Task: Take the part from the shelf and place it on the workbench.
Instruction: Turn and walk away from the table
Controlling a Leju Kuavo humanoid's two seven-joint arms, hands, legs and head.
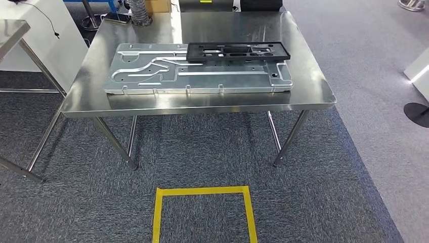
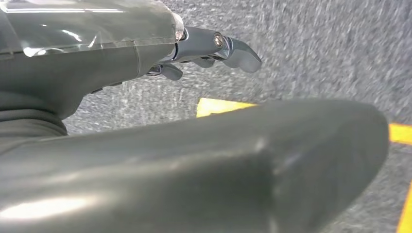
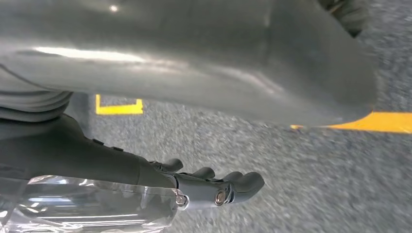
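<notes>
1. Steel is what you face: a shiny table [image 1: 202, 104] stands ahead on grey carpet [image 1: 202, 162], and at the far left the corner of a second steel table [image 1: 10, 30] juts in.
2. On the left and middle of the table lies a large machined aluminium plate [image 1: 167, 76], flat, its near edge close to the table's front rim.
3. The black part [image 1: 238, 51], a flat frame with cut-outs, rests on the plate's far right portion, touching it. Judged against the task, it already sits on the workbench, so the placing looks done.
4. On the floor in front of you a yellow tape square [image 1: 202, 191] marks a standing spot.
5. Your left hand [image 2: 204, 48] hangs over the carpet, its fingers [image 2: 240, 53] loosely extended and grasping nothing.
6. Your right hand [image 3: 214, 187] hangs likewise, fingers [image 3: 243, 182] slightly curled but apart, released.
7. Risks from here, as I judge them: the black part lies unsecured on smooth metal, so a bump against the table could slide it. Walking or turning with the arms hanging near the table's legs could knock them.
</notes>
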